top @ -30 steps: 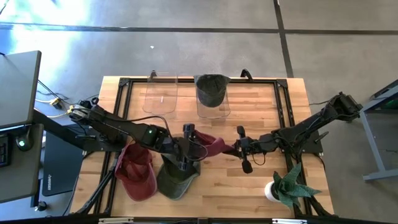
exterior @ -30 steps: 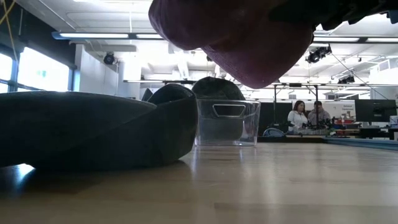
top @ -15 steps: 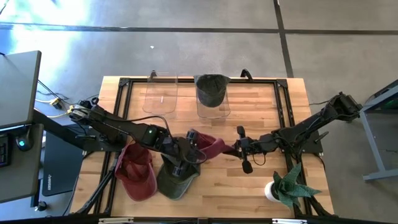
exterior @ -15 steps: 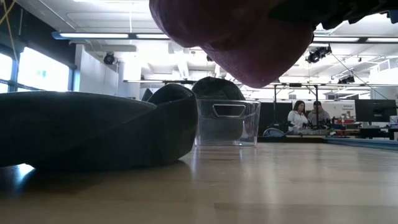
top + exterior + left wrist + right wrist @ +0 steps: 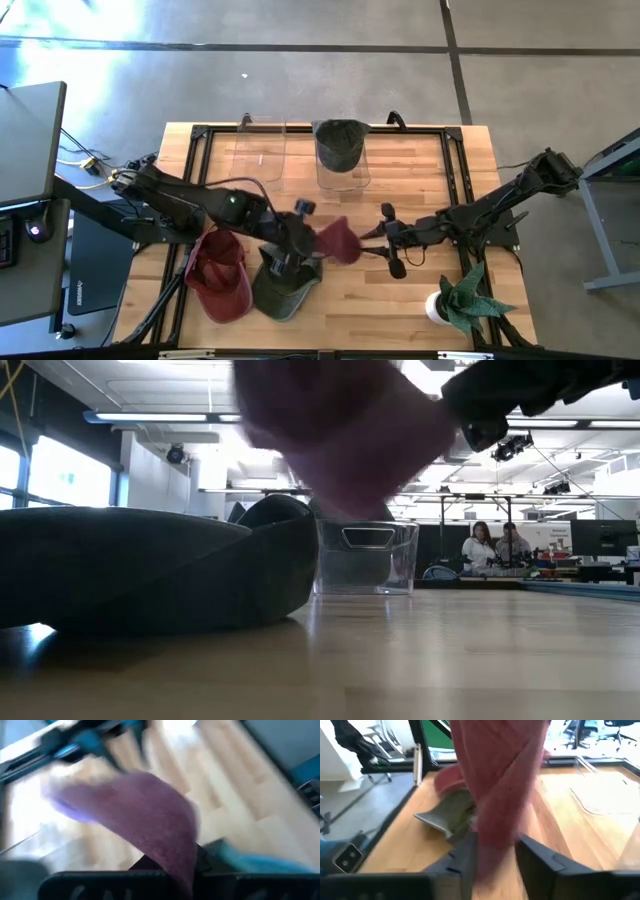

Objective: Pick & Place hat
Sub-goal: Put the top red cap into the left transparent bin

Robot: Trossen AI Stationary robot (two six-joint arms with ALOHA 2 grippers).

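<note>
A grey concrete floor (image 5: 300,90), crossed by dark seams, is seen around the wooden table (image 5: 420,310). A dark desk (image 5: 25,140) is set at the left edge and a metal stand (image 5: 610,170) at the right. Long ceiling lights (image 5: 150,417) and bright windows (image 5: 70,485) are shown beyond, where two people (image 5: 495,547) are seated at a far bench.

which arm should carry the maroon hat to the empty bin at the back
Left. The left hand holds the maroon hat above the table, and the empty bin stands on its side. The right hand is also at the hat, but its fingers look apart, and it is farther from that bin.
</note>
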